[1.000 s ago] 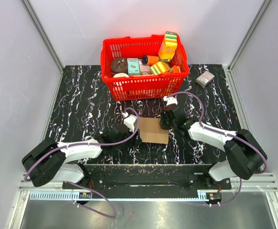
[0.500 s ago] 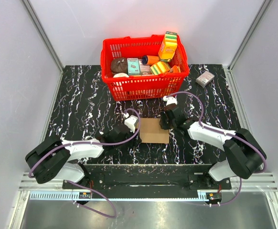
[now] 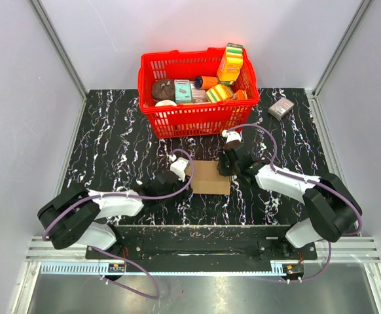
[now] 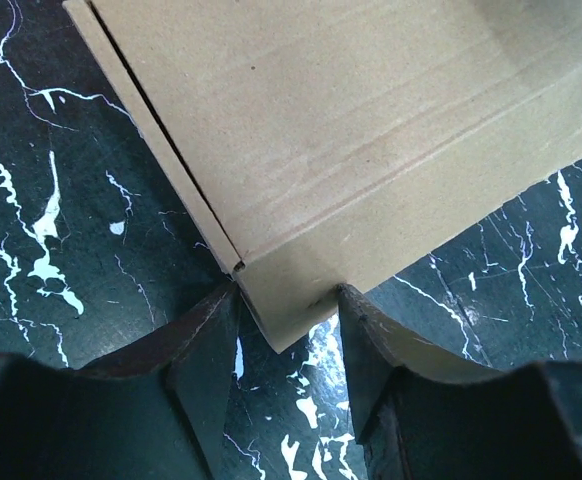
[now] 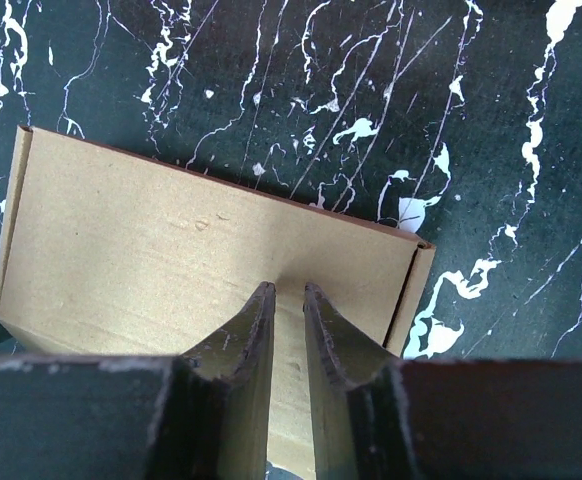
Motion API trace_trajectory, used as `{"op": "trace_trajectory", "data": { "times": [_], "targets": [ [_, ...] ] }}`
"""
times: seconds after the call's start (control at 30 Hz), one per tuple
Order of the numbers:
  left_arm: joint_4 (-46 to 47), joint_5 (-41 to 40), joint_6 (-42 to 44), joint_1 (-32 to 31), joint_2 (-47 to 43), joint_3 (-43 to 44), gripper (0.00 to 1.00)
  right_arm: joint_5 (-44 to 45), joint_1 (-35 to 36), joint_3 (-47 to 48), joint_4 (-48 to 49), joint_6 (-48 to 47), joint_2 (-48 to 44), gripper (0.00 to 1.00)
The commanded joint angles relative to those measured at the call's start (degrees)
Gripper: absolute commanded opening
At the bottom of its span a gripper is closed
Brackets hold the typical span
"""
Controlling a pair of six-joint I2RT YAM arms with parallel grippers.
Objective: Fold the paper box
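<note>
The paper box (image 3: 210, 178) is a plain brown carton lying flat on the black marble table, midway between the two arms. In the left wrist view its near corner (image 4: 283, 325) lies between the jaws of my left gripper (image 4: 287, 292). Both of those fingertips touch the cardboard, one on each side of the corner. From above, the left gripper (image 3: 188, 178) sits at the carton's left edge. My right gripper (image 3: 225, 167) stands over the carton's right end. In its wrist view the right gripper (image 5: 289, 288) rests tips-down on the box top (image 5: 151, 250), jaws a narrow slit apart with nothing between them.
A red basket (image 3: 197, 119) holding several colourful packages stands just behind the carton. A small grey-pink box (image 3: 281, 108) lies at the back right. White walls enclose the table on three sides.
My left arm has pushed right and forward to the carton's left corner, and its jaws have narrowed onto it. The carton has squared up slightly. The right gripper has barely moved.
</note>
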Motion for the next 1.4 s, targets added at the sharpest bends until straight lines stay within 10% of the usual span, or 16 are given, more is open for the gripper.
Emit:
{"op": "trace_trajectory", "data": {
  "times": [0.0, 1.37],
  "targets": [
    [3.98, -3.10, 1.22, -0.10, 1.79, -0.17, 0.48, -1.68, -0.12, 0.58, -1.25, -0.36, 1.58, 0.23],
    [1.70, -15.40, -0.01, -0.10, 8.65, 3.96, 0.64, -3.09, -0.56, 0.31, -1.95, -1.15, 0.79, 0.23]
  ]
}}
